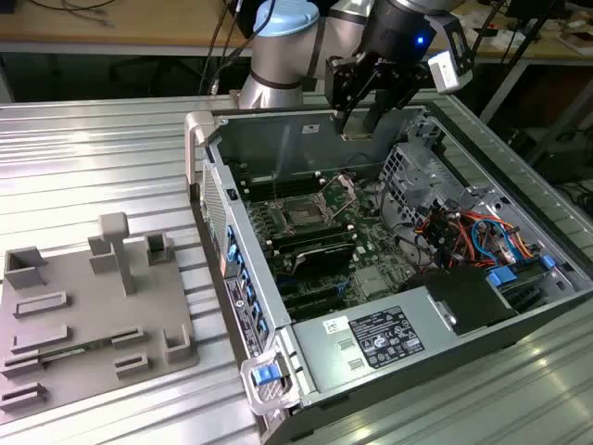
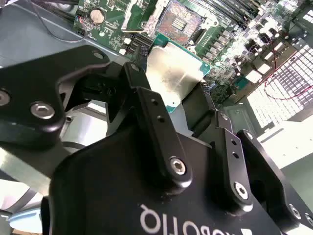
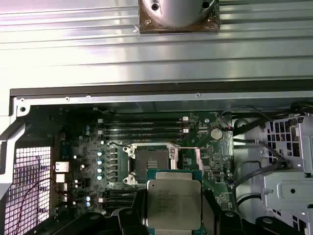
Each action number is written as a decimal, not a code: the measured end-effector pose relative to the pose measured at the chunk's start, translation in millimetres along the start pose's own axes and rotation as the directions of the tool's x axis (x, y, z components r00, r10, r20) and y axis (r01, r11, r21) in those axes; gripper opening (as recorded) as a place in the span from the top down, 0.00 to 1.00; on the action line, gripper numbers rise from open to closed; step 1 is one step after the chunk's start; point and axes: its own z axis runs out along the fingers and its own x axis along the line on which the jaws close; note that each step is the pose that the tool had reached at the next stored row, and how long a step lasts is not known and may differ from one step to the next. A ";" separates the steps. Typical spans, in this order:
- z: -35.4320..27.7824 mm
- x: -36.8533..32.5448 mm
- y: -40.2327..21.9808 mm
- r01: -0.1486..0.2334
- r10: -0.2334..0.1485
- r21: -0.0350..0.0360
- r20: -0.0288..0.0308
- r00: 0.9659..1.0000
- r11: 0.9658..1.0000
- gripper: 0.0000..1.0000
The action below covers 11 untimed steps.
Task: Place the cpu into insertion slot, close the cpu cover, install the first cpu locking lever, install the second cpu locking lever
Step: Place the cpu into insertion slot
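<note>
First wrist view shows the cpu (image 3: 173,203) clamped between the fingers (image 3: 211,205).

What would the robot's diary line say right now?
gripper: shut on flat silver-grey square cpu | position: over open computer case | square dark insertion slot: empty, cpu not seated

My gripper (image 3: 174,213), pinching the cpu (image 3: 174,196), has open air between it and the insertion slot (image 1: 304,215). In the exterior view, the raised cpu cover (image 1: 345,190) stands at the slot's two o'clock, drive cage (image 1: 417,176) and cables (image 1: 463,232) at three, the case wall (image 1: 278,139) at twelve, and black memory slots (image 1: 315,245) at six.
</note>
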 end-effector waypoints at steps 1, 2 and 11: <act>0.0 0.0 0.0 0.000 0.000 0.000 0.000 1.000 1.000 0.46; 0.0 0.0 0.0 0.000 0.000 0.000 0.000 1.000 1.000 0.46; 0.3 4.1 -0.1 -0.037 0.037 -0.001 0.003 0.999 0.999 0.46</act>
